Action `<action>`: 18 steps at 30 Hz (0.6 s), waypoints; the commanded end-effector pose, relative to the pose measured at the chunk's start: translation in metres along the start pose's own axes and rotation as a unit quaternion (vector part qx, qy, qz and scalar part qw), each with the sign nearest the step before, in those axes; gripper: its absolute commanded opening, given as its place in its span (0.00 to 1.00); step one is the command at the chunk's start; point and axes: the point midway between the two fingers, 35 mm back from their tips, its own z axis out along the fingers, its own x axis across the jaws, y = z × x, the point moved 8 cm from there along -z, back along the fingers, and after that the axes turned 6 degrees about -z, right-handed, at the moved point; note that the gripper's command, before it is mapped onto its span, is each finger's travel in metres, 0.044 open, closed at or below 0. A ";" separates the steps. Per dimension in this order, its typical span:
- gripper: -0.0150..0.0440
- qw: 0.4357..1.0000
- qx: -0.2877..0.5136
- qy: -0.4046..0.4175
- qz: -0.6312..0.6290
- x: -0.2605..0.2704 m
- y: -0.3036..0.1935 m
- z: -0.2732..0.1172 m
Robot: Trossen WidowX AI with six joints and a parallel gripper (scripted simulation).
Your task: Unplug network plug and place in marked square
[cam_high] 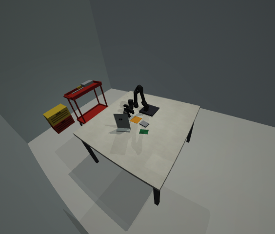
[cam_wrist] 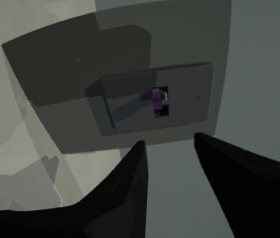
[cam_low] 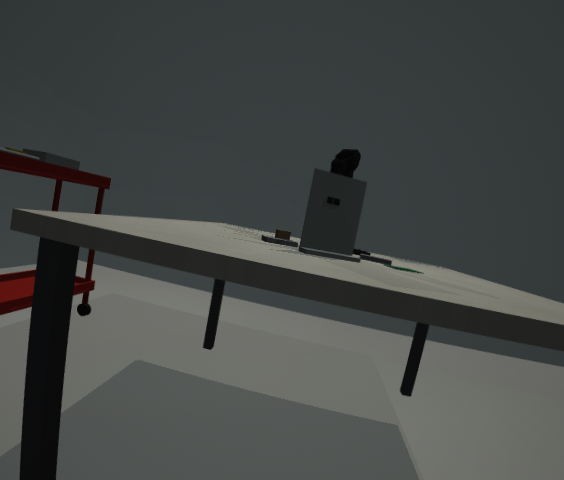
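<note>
Network plug [cam_wrist: 157, 100], purple in its visible part, sits at the dark openings of the grey faceplate [cam_wrist: 187, 96] on the upright panel [cam_high: 122, 122] [cam_low: 331, 222] [cam_wrist: 51, 81]; whether its tab is pressed cannot be determined. Gripper [cam_high: 127, 110] [cam_wrist: 170, 143] is found partly open, its fingers moderately apart with a gap between them and holding nothing; in the wrist view the tips appear below the faceplate. Lettering: the yellow box [cam_high: 58, 114] and the red box [cam_high: 64, 125] beneath it carry dark line markings, too small to read. Comparison of views: the wrist view alone shows the plug and the faceplate, while the top and exterior views present the panel's other face, with two small dark openings. The exterior view shows a brown block [cam_low: 283, 234] on a flat slab [cam_low: 272, 239] beside the panel, and only an upper portion of the black arm [cam_high: 139, 88] [cam_low: 345, 162] above the panel's top edge. The top view shows the arm on its dark base plate [cam_high: 154, 109], with an orange square [cam_high: 135, 119] and a grey flat item [cam_high: 144, 124] nearby. The green patch [cam_high: 144, 131] [cam_low: 405, 269] and the red cart [cam_high: 82, 91] [cam_low: 60, 172] appear in both room views.
</note>
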 end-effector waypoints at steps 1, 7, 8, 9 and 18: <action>0.52 1.000 0.004 0.000 0.000 0.000 0.001 0.006; 0.52 1.000 0.004 -0.001 0.000 -0.001 0.002 0.014; 0.52 1.000 0.004 -0.001 0.000 -0.001 0.002 0.016; 0.52 1.000 0.004 -0.001 0.000 -0.001 0.002 0.017; 0.52 1.000 0.004 -0.001 0.001 -0.001 0.005 0.031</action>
